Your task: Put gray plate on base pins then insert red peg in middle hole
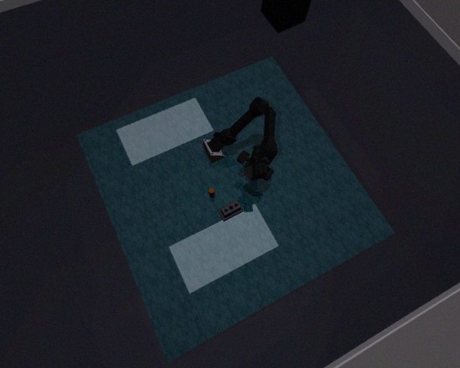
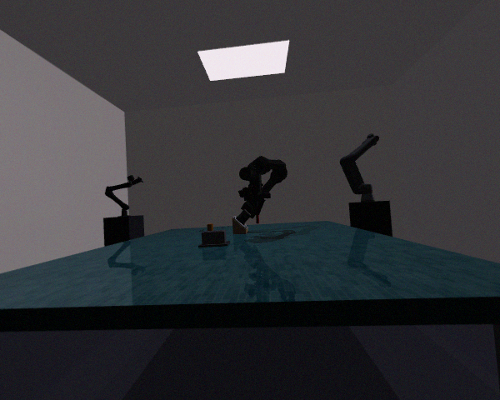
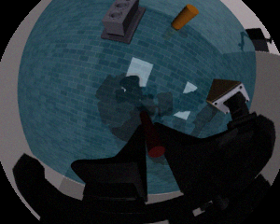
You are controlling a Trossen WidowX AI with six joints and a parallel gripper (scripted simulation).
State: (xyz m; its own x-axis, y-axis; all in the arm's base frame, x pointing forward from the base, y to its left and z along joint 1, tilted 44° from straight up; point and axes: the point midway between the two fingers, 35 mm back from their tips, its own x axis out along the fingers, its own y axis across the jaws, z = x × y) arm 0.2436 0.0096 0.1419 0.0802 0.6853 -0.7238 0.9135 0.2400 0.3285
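Observation:
My gripper is shut on the red peg, which hangs below the fingers above the table. In the top view the arm hides the peg. The gray plate is a block with a row of three round holes. It lies flat on the thin, wider foot of the base. The middle hole looks dark and empty in the top view. The pins cannot be told apart from the outer holes.
An orange cylinder stands beside the base. The arm is mounted on a brown wedge with a white sloped top. In the exterior view, two other arms stand on dark pedestals beyond the table.

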